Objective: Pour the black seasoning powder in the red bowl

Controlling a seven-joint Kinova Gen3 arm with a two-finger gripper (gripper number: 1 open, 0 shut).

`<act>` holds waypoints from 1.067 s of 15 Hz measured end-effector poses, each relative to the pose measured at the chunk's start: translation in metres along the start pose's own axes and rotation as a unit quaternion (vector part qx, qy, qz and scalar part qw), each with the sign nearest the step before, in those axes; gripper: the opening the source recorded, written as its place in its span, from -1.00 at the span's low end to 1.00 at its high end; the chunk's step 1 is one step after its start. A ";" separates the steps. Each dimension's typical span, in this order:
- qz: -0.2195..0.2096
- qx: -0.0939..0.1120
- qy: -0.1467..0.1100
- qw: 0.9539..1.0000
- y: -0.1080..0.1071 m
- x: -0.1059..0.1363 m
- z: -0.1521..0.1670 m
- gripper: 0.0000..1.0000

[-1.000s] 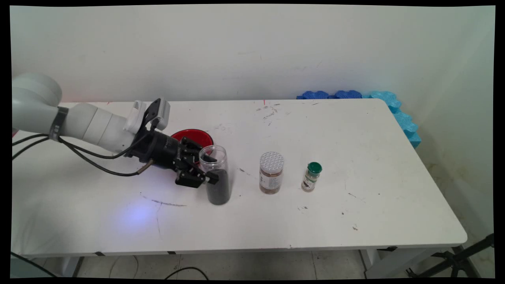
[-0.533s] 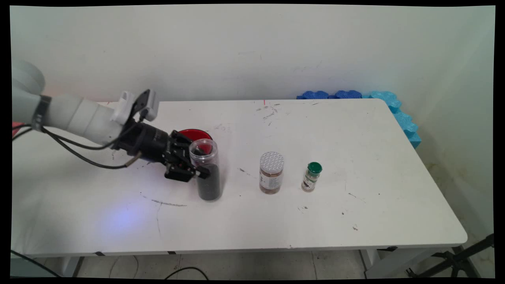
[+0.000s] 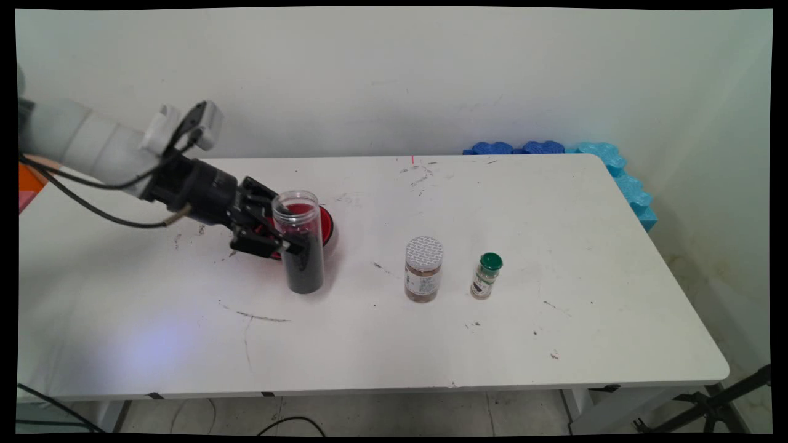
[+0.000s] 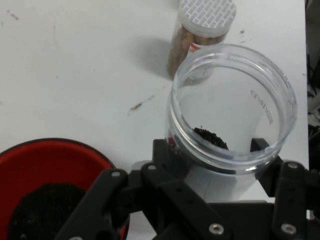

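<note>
The gripper (image 3: 278, 234) is clamping both fingers against the sides of the open clear jar (image 3: 299, 241), holding it upright just in front of the red dish (image 4: 47, 180) and seemingly lifted off the table (image 3: 394, 344) — the dish already has a dark heap in it. The jar is looking like smooth, hard plastic, about half filled with dark grains, so probably light yet slippery and quick to spill if tipped; the mid-wall hold seems sensible. Farther right of the dish are standing a capped brown jar (image 3: 423, 269) and a green-capped bottle (image 3: 486, 275).
</note>
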 end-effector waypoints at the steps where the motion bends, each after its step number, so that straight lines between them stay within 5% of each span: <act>1: 0.002 -0.002 -0.004 1.000 -0.001 0.003 -0.007 -1.00; 16: 0.018 -0.027 -0.041 0.999 -0.021 0.033 -0.059 -1.00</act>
